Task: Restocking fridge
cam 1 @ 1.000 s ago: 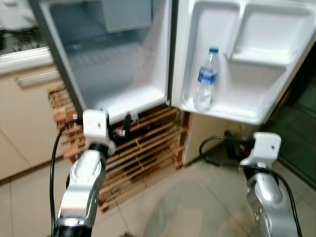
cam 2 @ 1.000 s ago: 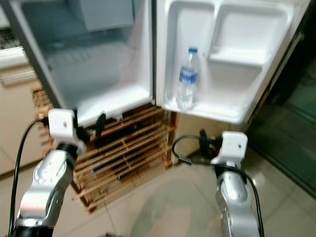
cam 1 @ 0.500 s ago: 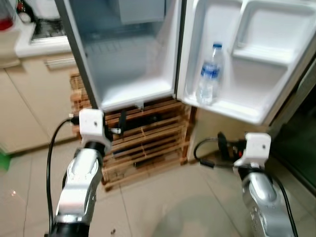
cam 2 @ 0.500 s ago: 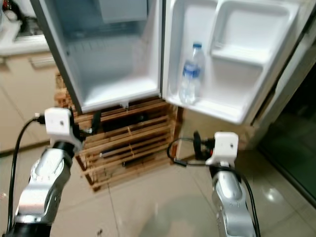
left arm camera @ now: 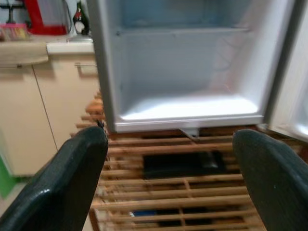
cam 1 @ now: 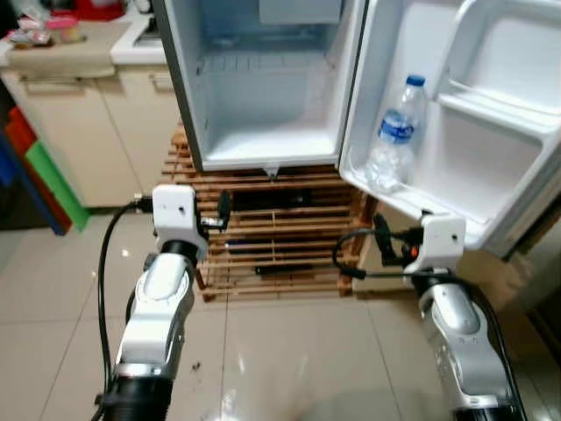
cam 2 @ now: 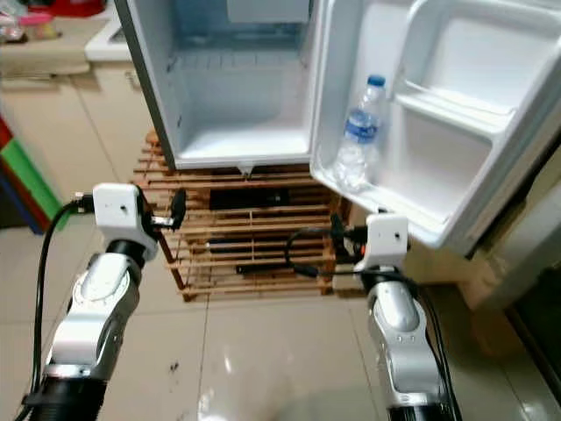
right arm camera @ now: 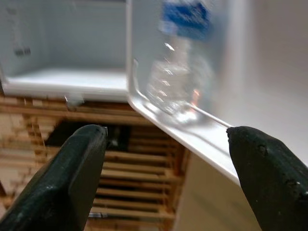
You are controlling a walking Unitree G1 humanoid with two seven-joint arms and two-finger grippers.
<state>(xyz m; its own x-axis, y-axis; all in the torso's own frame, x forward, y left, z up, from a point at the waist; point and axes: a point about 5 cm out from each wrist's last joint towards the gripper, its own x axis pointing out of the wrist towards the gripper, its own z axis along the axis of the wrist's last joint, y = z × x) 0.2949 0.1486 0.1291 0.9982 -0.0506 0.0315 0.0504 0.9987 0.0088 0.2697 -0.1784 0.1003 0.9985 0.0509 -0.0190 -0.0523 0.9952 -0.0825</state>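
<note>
Water bottle (cam 1: 394, 138) stands upright in the lower shelf of the open fridge door (cam 1: 478, 132), at the shelf's left end, close to the hinge side. Clear plastic, blue cap, blue label.

Right gripper (cam 1: 383, 243) sits below and slightly near of the bottle, under the door shelf's edge, not touching it. In the right wrist view its fingers (right arm camera: 72, 168) are spread wide with nothing between them; the bottle (right arm camera: 180, 72) shows above the gap, beyond the fingertips, well apart.

Left gripper (cam 1: 223, 213) is further left, in front of the wooden slat pallet (cam 1: 272, 237) that the fridge (cam 1: 263, 79) stands on. Also wide apart and empty, per the left wrist view fingers (left arm camera: 62, 187); it faces the fridge's main compartment (left arm camera: 187, 72), which is lit, with a white floor and one shelf line up high.

A dark flat object (left arm camera: 183, 164) lies inside the pallet, under the fridge floor.

Far left: beige cabinets (cam 1: 96, 132) with a counter holding red items (cam 1: 92, 9). Coloured panels, green and red (cam 1: 44, 171), lean by the cabinet's left side. Glossy beige tile floor (cam 1: 289, 360) in the near ground.
</note>
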